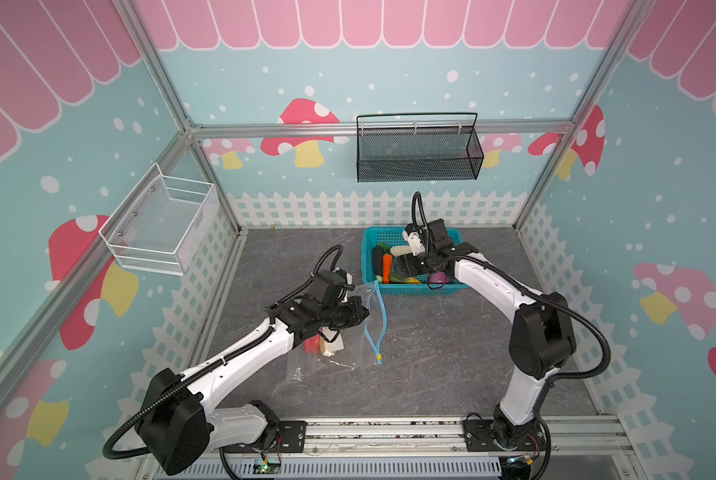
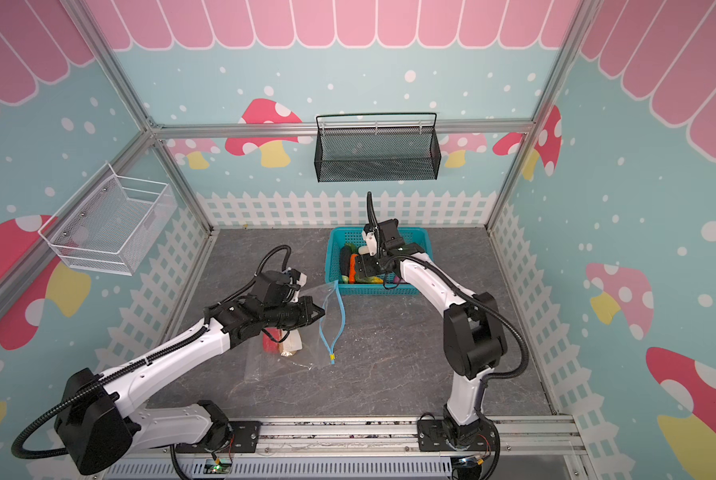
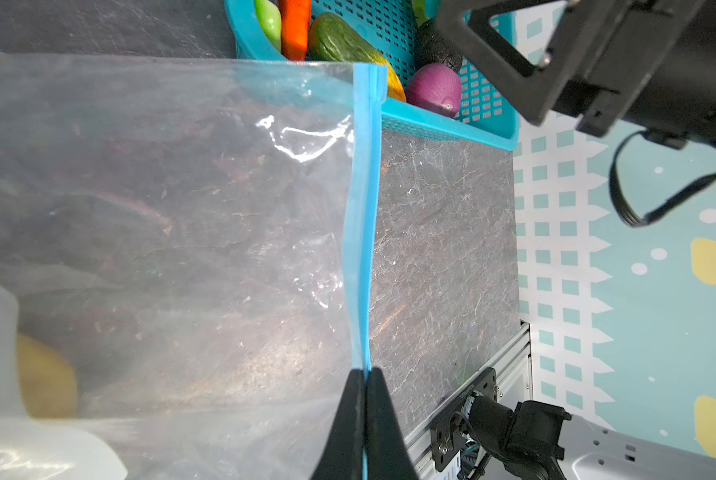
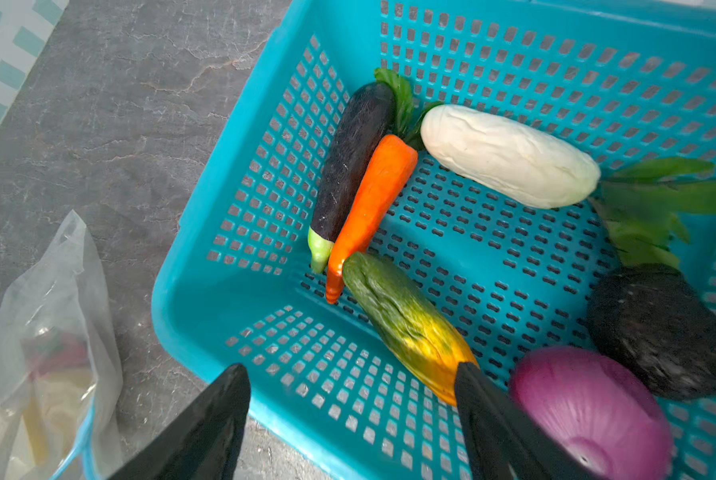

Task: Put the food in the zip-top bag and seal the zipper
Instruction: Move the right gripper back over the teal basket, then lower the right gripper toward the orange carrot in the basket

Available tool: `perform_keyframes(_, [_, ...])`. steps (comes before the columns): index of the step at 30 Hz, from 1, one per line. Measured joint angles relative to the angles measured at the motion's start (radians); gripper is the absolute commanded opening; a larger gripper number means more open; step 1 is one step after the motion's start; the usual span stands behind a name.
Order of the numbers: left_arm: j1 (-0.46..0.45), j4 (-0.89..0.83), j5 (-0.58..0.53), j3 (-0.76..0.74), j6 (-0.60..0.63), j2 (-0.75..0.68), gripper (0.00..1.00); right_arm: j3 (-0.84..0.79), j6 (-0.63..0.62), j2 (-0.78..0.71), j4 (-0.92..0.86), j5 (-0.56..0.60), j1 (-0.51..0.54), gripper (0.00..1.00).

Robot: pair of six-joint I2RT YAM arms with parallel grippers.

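Clear crinkly plastic zip-top bag (image 1: 358, 345): centre-left, holding red and yellow pieces (image 1: 312, 345). Light-blue zipper strip (image 3: 364, 232): open, yellow slider (image 1: 378, 357) nearest. Other toy vegetables (image 1: 386, 266): far teal basket (image 1: 414, 289).

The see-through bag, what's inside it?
Inside the zip-top bag lie a red piece and a pale yellowish piece. The left gripper pinches its blue zipper, and that arm covers part of the bag, so anything under it is hidden.

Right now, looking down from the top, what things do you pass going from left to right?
In a top view: white wire basket → red piece → zipper → purple onion.
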Motion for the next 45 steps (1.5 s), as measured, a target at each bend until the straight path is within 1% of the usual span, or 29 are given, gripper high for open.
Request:
perform_keyframes(4, [0.000, -0.002, 0.000, 0.010, 0.004, 0.003, 0.00, 0.058, 0.062, 0.111, 0.035, -0.005, 0.000, 0.71])
perform_keyframes(6, [0.000, -0.002, 0.000, 0.012, 0.004, 0.005, 0.00, 0.063, 0.100, 0.148, 0.066, 0.007, 0.000, 0.69])
perform_keyframes(7, [0.000, -0.002, 0.000, 0.012, 0.004, 0.006, 0.00, 0.062, 0.120, 0.163, 0.083, 0.014, 0.000, 0.66])
perform_keyframes(12, [0.000, -0.003, 0.000, 0.012, 0.006, 0.006, 0.00, 0.062, 0.199, 0.219, 0.180, 0.047, 0.000, 0.56])
perform_keyframes(16, [0.001, -0.003, 0.000, 0.012, 0.008, 0.006, 0.00, 0.069, 0.235, 0.268, 0.234, 0.054, 0.000, 0.55])
perform_keyframes(21, [0.002, -0.005, 0.000, 0.012, 0.014, 0.006, 0.00, 0.103, 0.256, 0.327, 0.259, 0.042, 0.000, 0.55])
perform_keyframes(27, [0.006, -0.006, 0.002, 0.013, 0.014, 0.010, 0.00, 0.161, 0.273, 0.359, 0.276, 0.023, 0.000, 0.54])
perform_keyframes(29, [0.006, -0.006, 0.002, 0.013, 0.014, 0.011, 0.00, 0.188, 0.277, 0.374, 0.281, 0.020, 0.000, 0.51])
perform_keyframes(38, [0.006, -0.007, 0.003, 0.019, 0.016, 0.017, 0.00, 0.284, 0.278, 0.461, 0.281, 0.027, -0.002, 0.44])
perform_keyframes(45, [0.007, -0.007, 0.003, 0.019, 0.018, 0.017, 0.00, 0.298, 0.280, 0.480, 0.271, 0.034, -0.005, 0.43])
